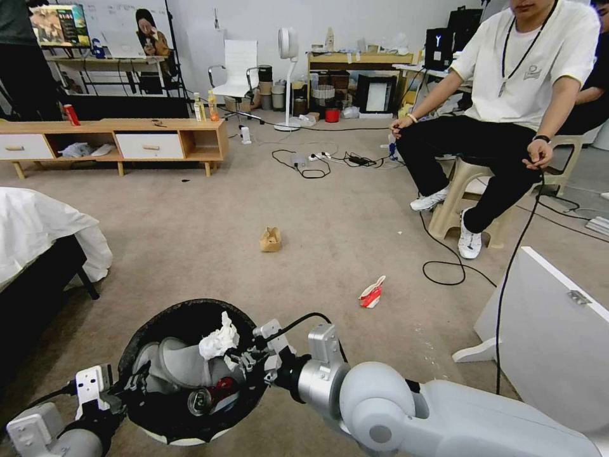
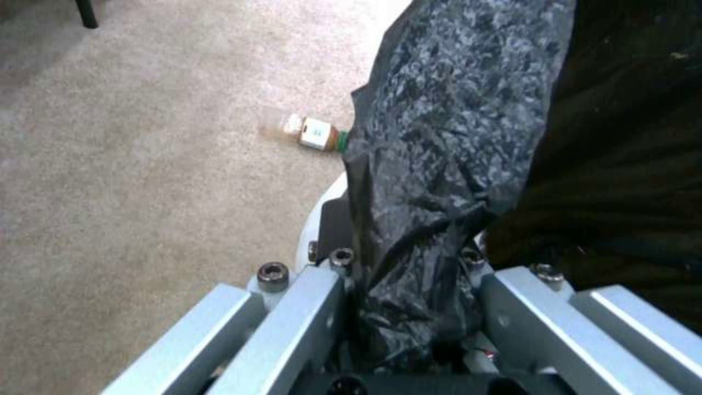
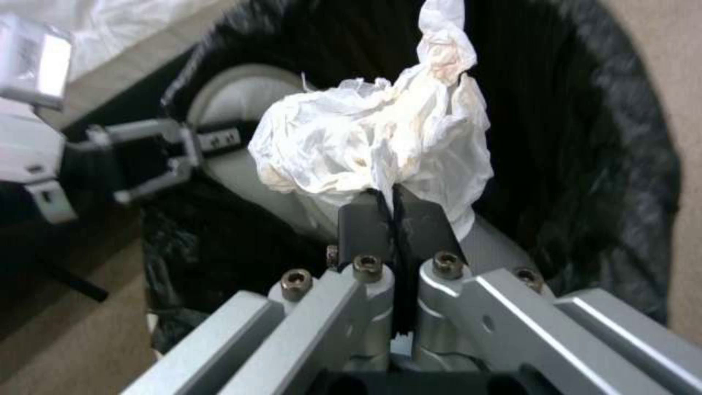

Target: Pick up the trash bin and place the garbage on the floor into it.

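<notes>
Black-lined bin: the trash bin (image 1: 158, 355) sits at 7 o'clock in the head view, a crushed red can (image 1: 212, 393) inside it.
Left gripper: left gripper (image 2: 409, 307) clamps the bin's rim and black bag at 8 o'clock.
Right gripper: right gripper (image 3: 395, 211), pads pressed together, pinches a white tissue (image 3: 373, 148) over the bin's mouth.
Floor: carpet (image 1: 190, 241) carries a tan paper bag (image 1: 270, 239) at 1 o'clock from the bin, a red-white carton (image 1: 372, 293) at 2 o'clock, and a small bottle (image 2: 311, 133) just beside the bin.
</notes>
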{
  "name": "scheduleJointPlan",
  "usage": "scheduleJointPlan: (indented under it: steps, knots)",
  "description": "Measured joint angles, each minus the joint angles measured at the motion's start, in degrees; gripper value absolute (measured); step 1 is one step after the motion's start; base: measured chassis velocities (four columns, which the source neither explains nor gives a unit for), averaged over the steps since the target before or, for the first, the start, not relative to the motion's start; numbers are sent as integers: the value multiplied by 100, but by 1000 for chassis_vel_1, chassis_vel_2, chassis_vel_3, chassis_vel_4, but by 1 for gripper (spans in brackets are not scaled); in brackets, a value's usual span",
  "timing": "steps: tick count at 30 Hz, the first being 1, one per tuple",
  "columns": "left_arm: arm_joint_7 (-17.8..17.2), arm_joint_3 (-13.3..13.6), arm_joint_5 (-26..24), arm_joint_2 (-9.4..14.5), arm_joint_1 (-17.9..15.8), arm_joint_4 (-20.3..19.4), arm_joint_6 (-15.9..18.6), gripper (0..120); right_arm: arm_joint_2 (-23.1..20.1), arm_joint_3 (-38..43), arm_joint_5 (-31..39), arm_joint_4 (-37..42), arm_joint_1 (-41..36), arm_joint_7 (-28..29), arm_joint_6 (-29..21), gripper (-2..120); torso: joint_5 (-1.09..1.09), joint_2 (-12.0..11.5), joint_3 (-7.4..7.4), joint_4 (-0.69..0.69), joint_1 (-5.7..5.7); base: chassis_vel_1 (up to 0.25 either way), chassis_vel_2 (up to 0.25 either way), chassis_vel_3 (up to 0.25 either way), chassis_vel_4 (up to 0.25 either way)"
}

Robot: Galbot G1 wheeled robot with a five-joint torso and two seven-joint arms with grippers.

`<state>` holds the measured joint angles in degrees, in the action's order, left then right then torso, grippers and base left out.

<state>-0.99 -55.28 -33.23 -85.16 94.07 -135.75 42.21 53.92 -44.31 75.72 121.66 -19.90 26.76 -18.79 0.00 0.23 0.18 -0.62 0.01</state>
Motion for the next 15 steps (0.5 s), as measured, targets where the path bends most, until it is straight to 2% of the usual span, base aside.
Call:
scheduleJointPlan:
  steps: [15]
  knots:
    - [10, -3, -23, 3, 7, -8, -3, 6, 406, -208, -37, -791, 56, 146, -113, 1, 0, 0, 0, 1, 0, 0, 0, 0, 0]
